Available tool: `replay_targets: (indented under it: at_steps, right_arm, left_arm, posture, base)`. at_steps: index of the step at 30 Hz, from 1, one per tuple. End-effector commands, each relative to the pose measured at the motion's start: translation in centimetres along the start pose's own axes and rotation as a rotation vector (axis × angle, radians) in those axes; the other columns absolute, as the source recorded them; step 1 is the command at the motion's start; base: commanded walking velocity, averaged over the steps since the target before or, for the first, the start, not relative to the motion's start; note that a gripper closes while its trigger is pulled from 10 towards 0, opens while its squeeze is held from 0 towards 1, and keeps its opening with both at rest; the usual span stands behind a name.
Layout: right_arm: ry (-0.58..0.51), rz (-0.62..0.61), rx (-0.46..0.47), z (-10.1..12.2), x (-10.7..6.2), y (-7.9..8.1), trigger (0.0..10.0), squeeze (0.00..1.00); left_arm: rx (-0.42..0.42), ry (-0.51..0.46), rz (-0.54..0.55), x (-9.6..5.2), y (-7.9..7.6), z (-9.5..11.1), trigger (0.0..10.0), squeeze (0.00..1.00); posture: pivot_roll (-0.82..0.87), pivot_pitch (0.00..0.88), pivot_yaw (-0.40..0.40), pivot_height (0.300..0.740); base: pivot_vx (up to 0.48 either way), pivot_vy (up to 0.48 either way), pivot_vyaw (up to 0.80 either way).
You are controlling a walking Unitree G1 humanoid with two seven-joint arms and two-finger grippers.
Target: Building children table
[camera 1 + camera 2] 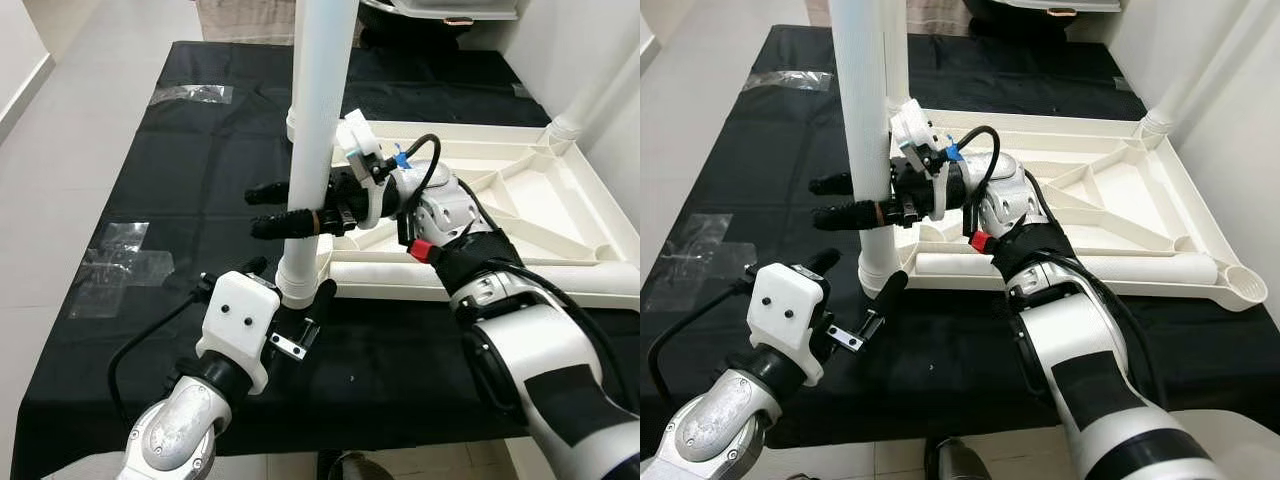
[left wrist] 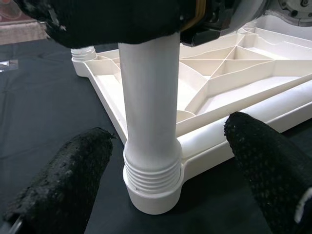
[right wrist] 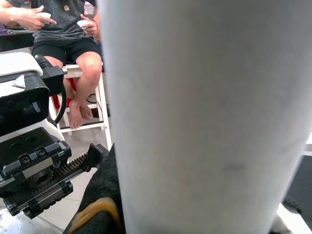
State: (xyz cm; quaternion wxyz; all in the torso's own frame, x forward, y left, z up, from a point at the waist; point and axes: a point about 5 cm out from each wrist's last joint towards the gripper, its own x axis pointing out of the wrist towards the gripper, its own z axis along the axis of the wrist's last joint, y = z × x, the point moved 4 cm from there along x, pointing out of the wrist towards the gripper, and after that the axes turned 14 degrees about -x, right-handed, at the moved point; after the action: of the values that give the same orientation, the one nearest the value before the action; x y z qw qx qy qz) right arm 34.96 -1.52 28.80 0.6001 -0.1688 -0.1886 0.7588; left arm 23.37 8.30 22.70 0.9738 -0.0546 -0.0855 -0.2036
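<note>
The white tabletop (image 1: 520, 190) lies upside down on a black cloth. A white table leg (image 1: 318, 120) stands upright in its near-left corner socket (image 1: 300, 290). My right gripper (image 1: 253, 212) is shut on the leg at mid-height, one black finger behind it and one in front. In the right wrist view the leg (image 3: 209, 122) is very close. My left gripper (image 1: 290, 285) is low at the socket and open. Its fingertips (image 2: 68, 175) stand apart on either side of the leg's threaded base (image 2: 152, 170) without touching it.
A second leg (image 1: 1070, 268) lies along the tabletop's near edge, and another (image 1: 600, 90) stands at the far right corner. An empty socket (image 1: 1240, 285) is at the near right. Tape patches (image 1: 120, 260) hold the cloth (image 1: 180, 180). A person (image 3: 73, 39) sits on a white stool.
</note>
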Motion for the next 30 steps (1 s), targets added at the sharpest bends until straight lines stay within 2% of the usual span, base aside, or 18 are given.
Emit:
replay_targets:
  at_steps: [1, 6, 10, 12, 15, 20, 21, 23, 25, 26, 28, 29, 30]
  right_arm:
    - [0.057, -0.01, 0.12, -3.3, 0.2, 1.5, 10.0, 0.0]
    - [0.067, -0.096, 0.105, -3.5, -0.4, 1.1, 10.0, 0.0]
    - [0.125, -0.229, 0.109, -4.5, -1.2, 0.4, 10.0, 0.0]
    - [0.127, -0.247, 0.117, -4.6, -1.3, 0.3, 10.0, 0.0]
    - [0.172, -0.361, 0.122, -5.4, -1.9, -0.4, 10.0, 0.0]
    - [0.197, -0.411, 0.117, -5.7, -2.2, -0.7, 10.0, 0.0]
    - [0.235, -0.494, 0.108, -5.9, -2.5, -1.3, 10.0, 0.0]
    - [0.235, -0.494, 0.108, -5.9, -2.5, -1.3, 10.0, 0.0]
    - [0.266, -0.593, 0.111, -6.1, -2.9, -2.1, 10.0, 0.0]
    - [0.266, -0.593, 0.111, -6.1, -2.9, -2.1, 10.0, 0.0]
    - [0.359, -0.738, 0.145, -7.0, -3.6, -3.1, 10.0, 0.0]
    - [0.359, -0.738, 0.145, -7.0, -3.6, -3.1, 10.0, 0.0]
    - [0.408, -0.815, 0.146, -7.4, -4.1, -3.6, 10.0, 0.0]
  left_arm:
    - [0.007, 0.017, 0.0, 0.0, 0.1, -0.4, 10.0, 0.0]
    - [0.017, 0.014, -0.001, 0.2, 0.4, -0.3, 10.0, 0.0]
    - [0.028, 0.008, 0.006, 0.3, 0.8, -0.1, 10.0, 0.0]
    - [0.029, 0.007, 0.007, 0.3, 0.8, -0.1, 10.0, 0.0]
    - [0.038, 0.004, 0.007, 0.3, 0.9, 0.0, 10.0, 0.0]
    - [0.041, 0.002, 0.007, 0.4, 1.0, 0.0, 10.0, 0.0]
    - [0.041, 0.001, 0.007, 0.4, 1.0, 0.0, 10.0, 0.0]
    - [0.041, 0.001, 0.007, 0.4, 1.0, 0.0, 10.0, 0.0]
    - [0.041, 0.001, 0.005, 0.4, 0.9, 0.0, 10.0, 0.0]
    - [0.041, 0.001, 0.005, 0.4, 0.9, 0.0, 10.0, 0.0]
    - [0.039, 0.001, 0.004, 0.4, 0.9, 0.0, 10.0, 0.0]
    - [0.039, 0.001, 0.004, 0.4, 0.9, 0.0, 10.0, 0.0]
    - [0.04, 0.001, 0.004, 0.4, 0.9, -0.1, 10.0, 0.0]
  posture:
    - [0.11, 0.268, -0.123, 0.74]
    - [0.11, 0.266, -0.123, 0.74]
    - [0.11, 0.265, -0.117, 0.74]
    - [0.11, 0.265, -0.117, 0.74]
    - [0.11, 0.261, -0.119, 0.74]
    - [0.11, 0.261, -0.119, 0.74]
    - [0.11, 0.251, -0.117, 0.74]
    - [0.11, 0.251, -0.117, 0.74]
    - [0.11, 0.248, -0.119, 0.74]
    - [0.11, 0.248, -0.119, 0.74]
    - [0.11, 0.247, -0.118, 0.74]
    - [0.11, 0.247, -0.118, 0.74]
    - [0.11, 0.247, -0.118, 0.74]
  base:
    - [0.0, 0.0, 0.0]
    - [0.0, 0.0, 0.0]
    - [0.0, 0.0, 0.0]
    - [0.0, 0.0, 0.0]
    - [0.0, 0.0, 0.0]
    - [0.0, 0.0, 0.0]
    - [0.0, 0.0, 0.0]
    - [0.0, 0.0, 0.0]
    - [0.0, 0.0, 0.0]
    - [0.0, 0.0, 0.0]
    - [0.0, 0.0, 0.0]
    - [0.0, 0.0, 0.0]
    - [0.0, 0.0, 0.0]
